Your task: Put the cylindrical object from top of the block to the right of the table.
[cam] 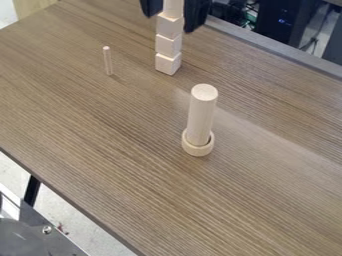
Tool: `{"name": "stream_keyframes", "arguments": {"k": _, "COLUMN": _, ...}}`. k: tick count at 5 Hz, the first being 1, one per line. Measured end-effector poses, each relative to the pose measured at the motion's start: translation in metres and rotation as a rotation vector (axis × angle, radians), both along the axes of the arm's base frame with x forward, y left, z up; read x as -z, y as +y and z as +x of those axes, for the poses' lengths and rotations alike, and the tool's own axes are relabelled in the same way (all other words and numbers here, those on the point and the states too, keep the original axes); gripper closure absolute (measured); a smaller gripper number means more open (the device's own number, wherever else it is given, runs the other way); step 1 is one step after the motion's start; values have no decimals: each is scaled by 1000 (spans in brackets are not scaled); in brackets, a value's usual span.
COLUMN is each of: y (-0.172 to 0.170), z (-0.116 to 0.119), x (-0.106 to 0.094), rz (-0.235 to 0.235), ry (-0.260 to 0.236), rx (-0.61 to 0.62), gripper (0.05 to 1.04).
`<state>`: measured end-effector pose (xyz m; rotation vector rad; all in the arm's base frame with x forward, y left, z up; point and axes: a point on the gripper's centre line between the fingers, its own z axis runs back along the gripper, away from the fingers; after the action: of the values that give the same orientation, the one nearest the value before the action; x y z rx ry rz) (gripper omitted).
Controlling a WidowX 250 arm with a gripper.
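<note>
"What's everything made of?"

"Pale wood, mostly. The stack (168, 45) is three smooth, squared blocks, sitting slightly out of line, and the cylinder (173, 7) stands upright on top."

"And the gripper (172, 21)?"

"Black, up at the top of the stack, with its jaws on either side of that cylinder. From here I can't tell if they're clamped on it or standing a little apart."

"What about that big peg (200, 116)?"

"Round and thick, upright in a wooden ring (198, 150), nearer us than the stack and off to its right. There's a thin dowel (107, 61) standing to the left of the stack, too."

"Nice desk (100, 135)."

"Brown, with streaky wood grain and a paler sheen right of the stack. Past the stack, beyond the far edge, there's dark equipment (274, 20) with a small blue light, and loose cables."

"Anything you can't make out?"

"The cylinder's upper end is cut off above the stack, and so is most of the gripper. The ring hides the peg's foot. Those cables are a murky tangle."
</note>
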<state>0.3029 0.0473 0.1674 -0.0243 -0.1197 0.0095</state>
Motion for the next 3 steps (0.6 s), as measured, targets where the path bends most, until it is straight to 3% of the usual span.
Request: {"name": "stream_keyframes", "arguments": {"k": 3, "y": 32, "z": 32, "x": -5, "rz": 15, "ry": -40, "rx": -22, "gripper": 83}}
